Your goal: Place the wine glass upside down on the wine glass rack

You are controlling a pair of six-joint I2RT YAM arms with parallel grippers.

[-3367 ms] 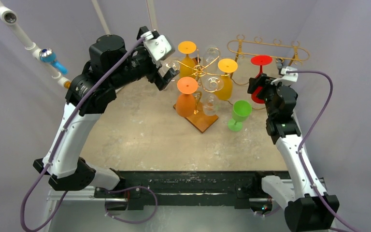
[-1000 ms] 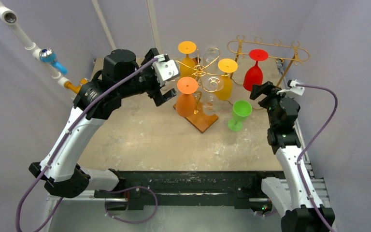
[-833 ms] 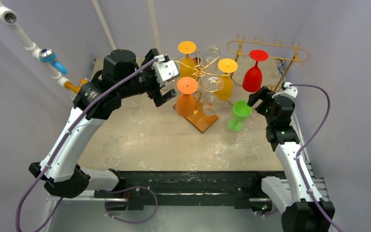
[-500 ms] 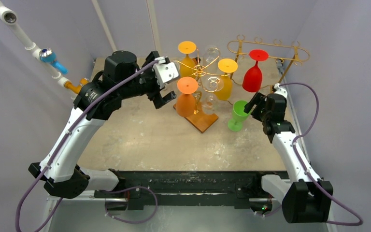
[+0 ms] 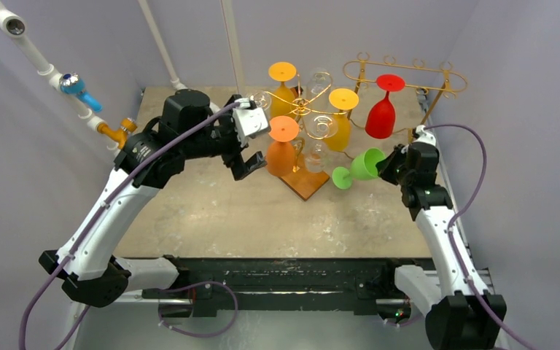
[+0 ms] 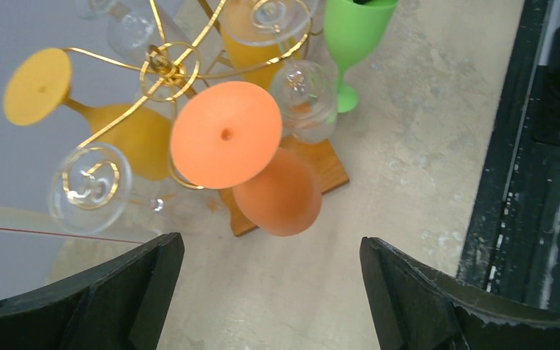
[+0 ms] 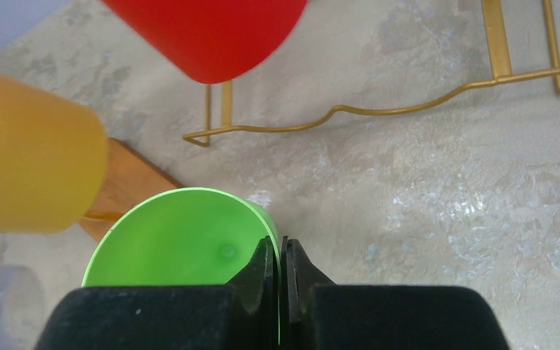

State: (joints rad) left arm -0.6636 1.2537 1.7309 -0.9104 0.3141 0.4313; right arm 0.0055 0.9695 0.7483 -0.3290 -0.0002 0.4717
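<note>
Opaque green wine glass (image 5: 363,167), tipped sideways, foot leftward.

**Cropped, blurred and blocked parts**

In the right wrist view the red glass (image 7: 204,33) runs off the top edge. The yellow glass (image 7: 29,153) is blurred and cropped at the left. The green wine glass (image 7: 182,240) loses its lower bowl behind the right gripper (image 7: 283,266), with stem and foot out of sight. The left wrist view crops the green rim at the top, and the left gripper (image 6: 271,244) has both fingers (image 6: 95,292) cut by the bottom edge. From above, the right fingertips hide part of the green bowl's rim.
</note>
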